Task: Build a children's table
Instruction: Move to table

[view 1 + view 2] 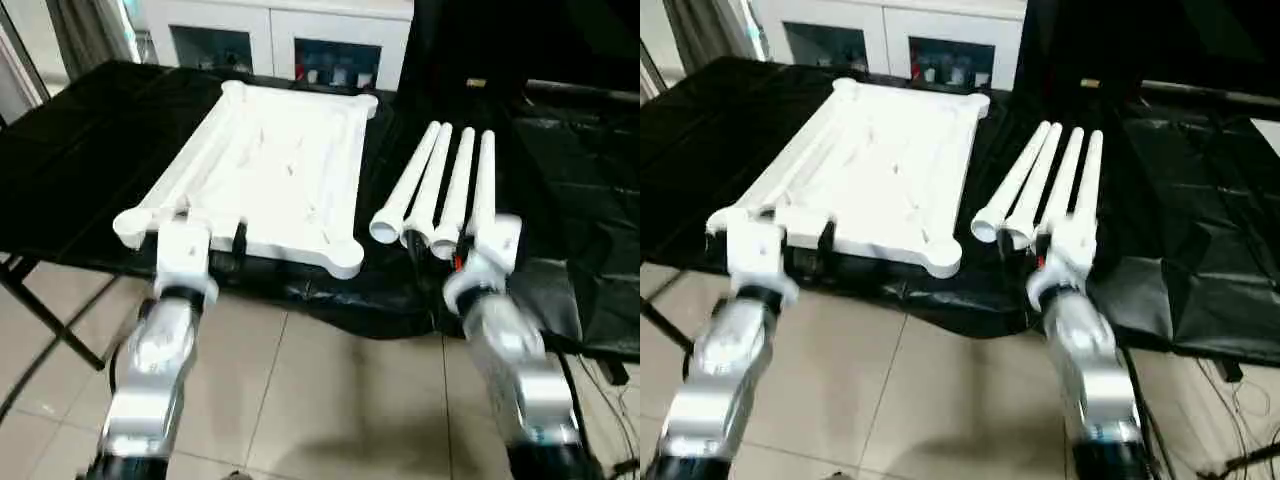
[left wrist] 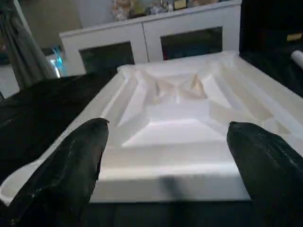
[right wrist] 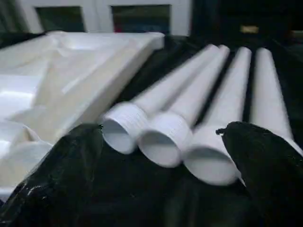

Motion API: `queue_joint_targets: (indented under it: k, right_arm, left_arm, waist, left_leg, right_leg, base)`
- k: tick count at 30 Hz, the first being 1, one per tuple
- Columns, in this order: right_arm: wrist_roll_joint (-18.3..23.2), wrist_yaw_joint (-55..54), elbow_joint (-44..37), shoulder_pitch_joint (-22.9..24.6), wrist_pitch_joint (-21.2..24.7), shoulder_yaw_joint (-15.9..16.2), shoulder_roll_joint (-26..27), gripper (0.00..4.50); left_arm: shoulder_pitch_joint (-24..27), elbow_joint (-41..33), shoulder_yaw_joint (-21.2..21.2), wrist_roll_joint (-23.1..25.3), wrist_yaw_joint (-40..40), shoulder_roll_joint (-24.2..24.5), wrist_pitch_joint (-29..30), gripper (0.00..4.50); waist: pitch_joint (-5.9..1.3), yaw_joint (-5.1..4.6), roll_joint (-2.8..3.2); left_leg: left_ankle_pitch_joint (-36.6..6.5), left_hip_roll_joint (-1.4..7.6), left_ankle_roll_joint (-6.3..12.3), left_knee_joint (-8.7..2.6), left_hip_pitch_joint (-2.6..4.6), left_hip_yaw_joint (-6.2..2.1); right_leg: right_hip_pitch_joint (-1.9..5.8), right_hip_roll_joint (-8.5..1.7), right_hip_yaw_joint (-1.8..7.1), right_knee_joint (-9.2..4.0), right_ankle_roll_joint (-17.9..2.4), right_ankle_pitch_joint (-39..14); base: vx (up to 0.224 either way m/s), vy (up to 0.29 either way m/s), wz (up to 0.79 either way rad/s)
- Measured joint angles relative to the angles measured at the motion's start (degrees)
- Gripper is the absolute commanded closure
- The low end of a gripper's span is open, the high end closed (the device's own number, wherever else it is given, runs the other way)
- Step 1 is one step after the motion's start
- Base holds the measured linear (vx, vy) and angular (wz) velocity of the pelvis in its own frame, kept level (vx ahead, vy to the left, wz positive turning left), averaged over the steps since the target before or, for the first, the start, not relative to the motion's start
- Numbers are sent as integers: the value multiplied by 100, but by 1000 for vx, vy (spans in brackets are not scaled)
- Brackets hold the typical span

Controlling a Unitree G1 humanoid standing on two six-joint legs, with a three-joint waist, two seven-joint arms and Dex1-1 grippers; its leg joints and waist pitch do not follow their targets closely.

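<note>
Facing our black-draped bench [image 1: 90, 150], ribbed white plastic tabletop [image 1: 280, 165] lying underside up, four tapered threaded legs [image 1: 440, 190] beside it, left gripper [image 2: 165, 175] and right gripper [image 3: 161, 175] jaws spread wide, empty.

Both forearms are rounded silver shells with a dull metallic sheen, the left forearm [image 1: 150, 380] and the right forearm [image 1: 520, 370] each narrowing to a round silver joint, and past that joint sits a boxy white wrist block, with a short black part showing beside the left one. By the right wrist block [image 1: 497, 243] a thin red wire shows against black cabling. The fingers of the left pincer [image 2: 61, 175] and of the right pincer [image 3: 52, 179] are thick, blunt and black, with a slightly glossy, wrinkled skin.
</note>
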Motion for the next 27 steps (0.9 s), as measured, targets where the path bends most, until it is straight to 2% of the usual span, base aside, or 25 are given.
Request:
queue_joint_targets:
  k: [1, 2, 4, 5, 6, 7, 9, 10, 11, 13, 14, 16, 17, 18, 19, 21, 22, 23, 24, 25, 26, 27]
  right_arm:
    - [-12, -8, 0, 9, 5, -9, 2, 0]
    - [-13, -21, -3, 6, 17, -13, 5, 0]
    - [-14, -34, -5, -16, 55, -18, 18, 0]
    - [-18, -35, -6, -19, 80, -6, 21, 0]
    - [-23, -37, -9, -36, 84, 10, 50, 0]
    - [-39, -36, -8, -96, 89, 83, 60, 0]
    - [-84, -29, -14, -183, 85, 250, 119, 0]
    - [-147, -33, -12, -197, 24, 300, 122, 0]
    - [-227, -31, -8, -198, -29, 332, 93, 0]
    - [-345, -15, 2, -220, -117, 359, 23, 0]
    - [-344, 1, 23, -244, -132, 356, 26, 0]
    - [-308, 86, 69, -277, -94, 388, 56, 0]
    - [-290, 136, 74, -276, -34, 410, 69, 0]
    - [-212, 198, 74, -276, 26, 422, 118, 0]
    - [-134, 253, 74, -274, 74, 461, 169, 0]
    - [-64, 274, 72, -275, 82, 465, 238, 0]
    - [-52, 277, 71, -275, 82, 465, 274, 0]
    - [-16, 292, 69, -278, 78, 461, 284, 0]
    - [2, 317, 69, -279, 70, 457, 301, 0]
    - [20, 343, 68, -306, 48, 453, 313, 0]
    - [4, 330, 68, -308, 26, 452, 313, 0]
    - [-21, 306, 70, -305, -1, 447, 298, 0]
  left_arm:
    - [-1, 0, 0, 0, 1, -33, -13, 1]
    - [-11, 0, -14, 2, 1, -90, -42, 1]
    - [-25, -14, -1, 2, 5, -78, -77, 1]
    - [-22, -14, 14, 2, 12, -52, -83, 1]
    - [-21, -13, 36, 3, 17, -44, -83, 1]
    - [19, -10, 65, 10, 36, -38, -82, 1]
    - [57, -18, 117, 23, 85, -25, -79, 1]
    - [58, -42, 122, 24, 115, -39, -80, 1]
    - [69, -63, 123, 24, 122, -54, -80, 1]
    - [93, -105, 114, 26, 122, -87, -81, 1]
    - [117, -139, 115, 31, 127, -93, -81, 1]
    - [241, -241, 100, 156, 206, -110, -142, 1]
    - [262, -252, 101, 199, 245, -110, -161, 1]
    - [275, -272, 100, 265, 290, -99, -161, 1]
    - [278, -289, 113, 325, 338, -95, -161, 1]
    - [281, -305, 107, 378, 387, -101, -166, 1]
    - [283, -306, 108, 407, 397, -101, -198, 1]
    - [285, -326, 104, 406, 397, -127, -197, 1]
    - [287, -369, 100, 405, 397, -154, -185, 1]
    - [284, -424, 98, 406, 397, -169, -171, 1]
    - [294, -431, 87, 410, 397, -195, -170, 1]
    - [298, -435, 59, 412, 396, -210, -170, 1]
  waist:
    - [1, 32, -1]
    - [13, 45, -25]
    - [-9, 14, 9]
    - [-21, -70, -17]
    - [-41, -170, -58]
    - [-46, -283, -77]
    - [-48, -431, -90]
    - [-52, -463, -116]
    - [-52, -467, -130]
    - [-51, -452, -161]
    - [-52, -449, -164]
    - [-47, -466, -175]
    - [-41, -482, -165]
    - [-35, -469, -156]
    - [-33, -458, -151]
    - [-30, -445, -147]
    - [-33, -441, -151]
    - [-33, -440, -152]
    - [-42, -426, -184]
    - [-67, -410, -267]
    - [-53, -376, -275]
    - [-37, -299, -277]
  left_leg:
    - [-35, -25, 37, 37, -12, -8]
    - [-156, -156, 211, 198, -28, -123]
    - [-299, -309, 285, 369, -111, -342]
    - [-307, -373, 346, 384, -156, -351]
    - [-285, -431, 456, 381, -163, -323]
    - [-288, -497, 585, 394, -182, -278]
    - [-271, -604, 733, 392, -202, -239]
    - [-252, -646, 781, 380, -215, -192]
    - [-241, -667, 832, 375, -227, -170]
    - [-204, -713, 911, 369, -271, -132]
    - [-189, -724, 938, 369, -293, -119]
    - [-170, -729, 984, 362, -301, -97]
    - [-165, -726, 983, 358, -298, -110]
    - [-154, -721, 952, 355, -299, -125]
    - [-131, -704, 912, 352, -296, -154]
    - [-66, -687, 805, 282, -297, -174]
    - [-33, -651, 758, 212, -297, -176]
    - [-1, -611, 708, 168, -303, -175]
    - [12, -601, 692, 106, -312, -145]
    - [24, -589, 673, 74, -338, -100]
    - [20, -586, 667, 47, -347, -89]
    - [-32, -596, 629, 129, -370, -133]
  right_leg:
    - [-3, 37, 108, -3, 22, 14]
    - [2, 71, 308, -19, 89, 49]
    - [15, 88, 470, -89, 207, 127]
    - [23, 18, 445, -157, 204, 162]
    - [-3, -35, 387, -197, 145, 192]
    - [-44, -152, 303, -223, 3, 213]
    - [-56, -376, 65, -228, -240, 188]
    - [-52, -497, -28, -274, -263, 180]
    - [-15, -558, -64, -330, -256, 181]
    - [25, -678, -80, -476, -137, 186]
    - [39, -689, -74, -541, -96, 192]
    - [79, -671, -104, -624, -136, 169]
    - [96, -661, -171, -583, -229, 112]
    - [103, -616, -308, -453, -287, 79]
    - [130, -457, -387, -329, -264, 95]
    - [180, -267, -456, -170, -263, 91]
    - [203, -164, -584, -24, -246, 71]
    - [235, -63, -634, 75, -213, 33]
    - [257, -40, -673, 114, -216, -32]
    - [295, -56, -649, 52, -111, -180]
    - [237, -66, -657, 56, -150, -162]
    - [182, -87, -676, 55, -162, -158]
  base:
    - [-24, 66, -49]
    - [-26, 121, -50]
    - [-29, 181, -50]
    - [-34, 217, -30]
    - [-1, 230, 1]
    - [-1, 230, 1]
    - [-40, 215, 9]
    - [-64, 205, 9]
    - [-65, 170, 8]
    - [-73, 138, 1]
    - [-83, 126, 1]
    - [-83, 121, -3]
    - [-81, 107, -2]
    - [-81, 61, 2]
    - [-81, 61, 2]
    - [-85, -37, 10]
    - [-89, -70, 13]
    - [-92, -122, 16]
    - [-90, -147, 17]
    - [-90, -147, 17]
    - [-93, -158, 5]
    - [-72, -126, -20]
